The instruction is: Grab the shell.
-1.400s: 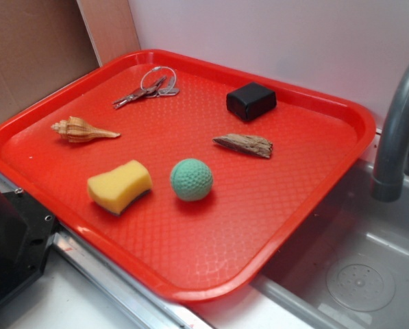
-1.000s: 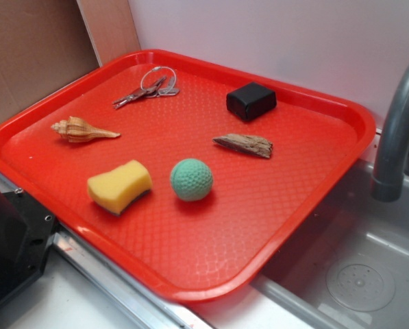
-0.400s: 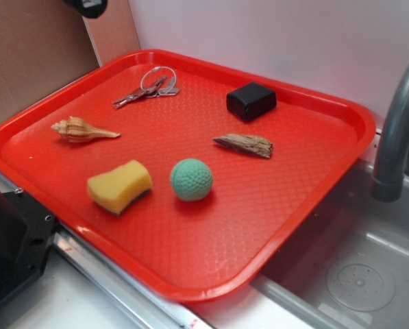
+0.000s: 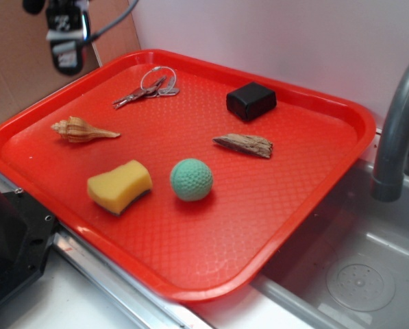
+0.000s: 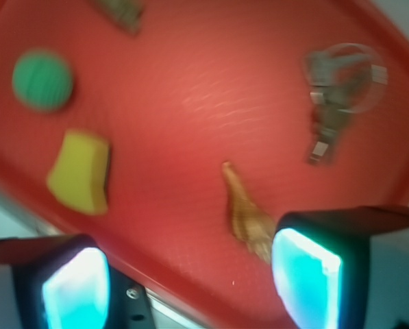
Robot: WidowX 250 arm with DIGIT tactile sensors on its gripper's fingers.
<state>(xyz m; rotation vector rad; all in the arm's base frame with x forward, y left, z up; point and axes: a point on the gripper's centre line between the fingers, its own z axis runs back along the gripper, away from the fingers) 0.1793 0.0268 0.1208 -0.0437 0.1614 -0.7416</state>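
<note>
High at the upper left of the exterior view, above the tray's far left rim, we see the gripper (image 4: 66, 58) hanging well clear of the red tray (image 4: 341, 110). Through the wrist camera, blurred as it is, we see its two pads (image 5: 305, 279) spread wide apart with nothing between them. We find the shell (image 4: 82, 129) lying on its side on the left part of the tray, thin tail pointing toward the middle, below the gripper and nearer the camera, apart from it. From the wrist, the shell (image 5: 245, 214) sits just beside the right-hand pad. Near it we see a yellow sponge (image 4: 119, 185), a green ball (image 4: 191, 179) and some keys (image 4: 146, 89).
</note>
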